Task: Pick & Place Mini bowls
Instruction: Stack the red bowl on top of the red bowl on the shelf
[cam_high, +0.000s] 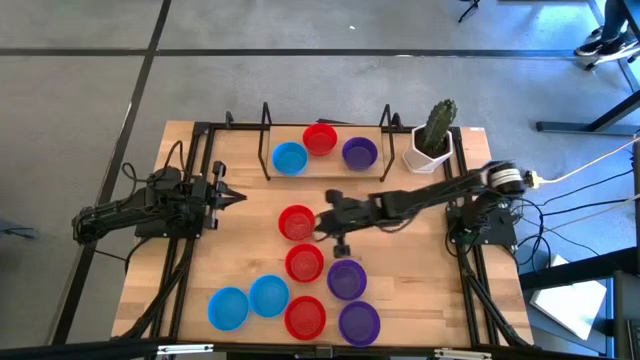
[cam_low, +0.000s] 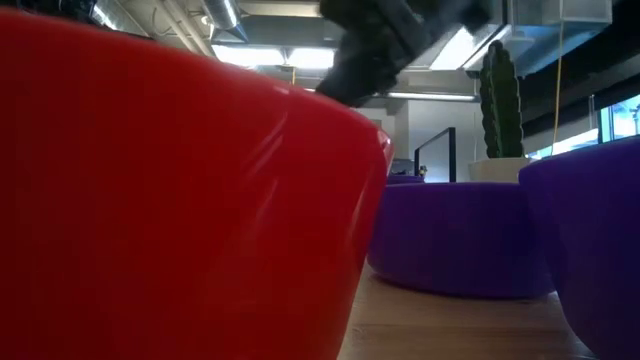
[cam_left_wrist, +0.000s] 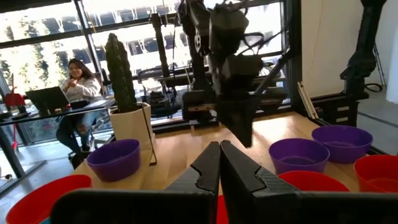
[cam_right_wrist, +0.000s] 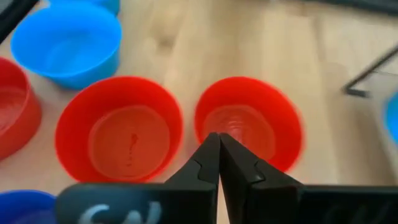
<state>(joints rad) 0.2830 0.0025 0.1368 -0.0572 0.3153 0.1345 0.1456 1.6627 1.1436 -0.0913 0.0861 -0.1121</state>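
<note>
Right, my right gripper (cam_high: 322, 221) sits shut and empty over the near rim of the red bowl (cam_high: 297, 222) mid-table. It looks light, stiff and slick, so I'd pinch its thin rim. Left gripper (cam_high: 238, 197) waits shut, far left.

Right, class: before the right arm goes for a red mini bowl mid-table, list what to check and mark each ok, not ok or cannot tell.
1. Right pincer over the red bowl: ok.
2. Right pincer open for a grasp: not ok, shut.
3. Pincer empty: ok.
4. Neighbouring red bowl clear of the target: ok, a gap shows.
5. Room among the three bowls at the rack: cannot tell.
6. Left pincer out of the way: ok, parked at the left, shut.
</note>
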